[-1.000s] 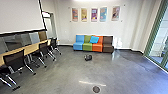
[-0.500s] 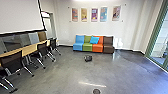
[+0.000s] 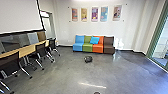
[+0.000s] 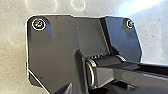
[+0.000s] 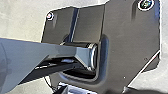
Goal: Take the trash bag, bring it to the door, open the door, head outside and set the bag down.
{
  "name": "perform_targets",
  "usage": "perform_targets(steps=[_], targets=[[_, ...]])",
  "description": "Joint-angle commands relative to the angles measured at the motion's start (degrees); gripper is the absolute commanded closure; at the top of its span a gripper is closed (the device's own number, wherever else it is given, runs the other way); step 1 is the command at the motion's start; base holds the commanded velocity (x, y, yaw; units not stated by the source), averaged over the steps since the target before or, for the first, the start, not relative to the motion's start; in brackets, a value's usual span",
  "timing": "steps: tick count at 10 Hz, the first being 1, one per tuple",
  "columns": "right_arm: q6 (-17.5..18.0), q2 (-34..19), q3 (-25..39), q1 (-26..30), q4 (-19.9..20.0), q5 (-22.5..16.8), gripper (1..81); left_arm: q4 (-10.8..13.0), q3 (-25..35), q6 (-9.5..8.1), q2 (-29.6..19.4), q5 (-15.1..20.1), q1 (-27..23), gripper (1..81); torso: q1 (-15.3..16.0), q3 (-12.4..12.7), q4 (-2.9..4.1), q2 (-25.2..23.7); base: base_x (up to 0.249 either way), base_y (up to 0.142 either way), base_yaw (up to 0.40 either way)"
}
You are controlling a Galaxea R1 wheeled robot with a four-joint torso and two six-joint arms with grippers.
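A small dark bundle, which looks like the trash bag [image 3: 88, 59], rests on the grey floor in the head view, a little in front of the couch. It stands apart from the furniture. A glass door or window with a green frame [image 3: 156, 37] is at the right edge. Farther back on the left, a pale doorway [image 3: 47, 23] shows beside the projection screen. In both wrist views the robot's own dark plate and jointed bar lie over pale floor; how my grippers stand cannot be made out.
Along the left runs a long wooden table [image 3: 25, 50] with several black chairs [image 3: 41, 50] on its near side. A couch [image 3: 87, 47] in blue, green, orange and brown stands by the back wall. A dark round floor fitting [image 3: 97, 93] lies at the near edge.
The head view has shifted slightly as the robot drives forward: the near chairs and the round floor fitting slide toward the picture's lower edge, and the bundle appears marginally lower.
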Motion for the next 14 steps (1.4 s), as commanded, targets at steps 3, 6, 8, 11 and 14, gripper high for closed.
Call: perform_targets(steps=[3, 6, 8, 11, 14], targets=[[-0.1, -0.4, 1.0, 2.1, 0.0, -2.6, 1.0, 0.1, 0.3, -0.06, 0.0, 3.2, -2.6, 1.0, 0.0, 0.0, 0.0, 0.0, 0.17, 0.0, 0.0], [-0.1, -0.4, 1.0, 2.1, -0.1, -2.5, 1.0, 0.0, 0.3, -0.06, 0.2, 3.2, -2.6, 1.0, 0.0, 0.0, 0.0, 0.0, 0.171, 0.0, 0.0], [-0.1, -0.4, 1.0, 2.1, -0.3, -2.5, 1.0, 0.0, 0.3, -0.06, 0.2, 3.2, -2.6, 1.0, 0.0, 0.0, 0.0, 0.0, 0.17, 0.0, 0.0], [-0.2, -0.4, 1.0, 2.1, -0.4, -2.5, 1.0, -0.2, 0.3, -0.05, 0.3, 3.0, -2.6, 1.0, 0.0, 0.0, 0.0, 0.0, 0.17, 0.0, 0.0], [-0.2, -0.3, 0.8, 2.0, -0.5, -2.4, 1.0, -0.2, 0.3, -0.06, 0.3, 3.0, -2.6, 1.0, 0.0, 0.0, 0.0, 0.0, 0.171, 0.0, 0.0]])
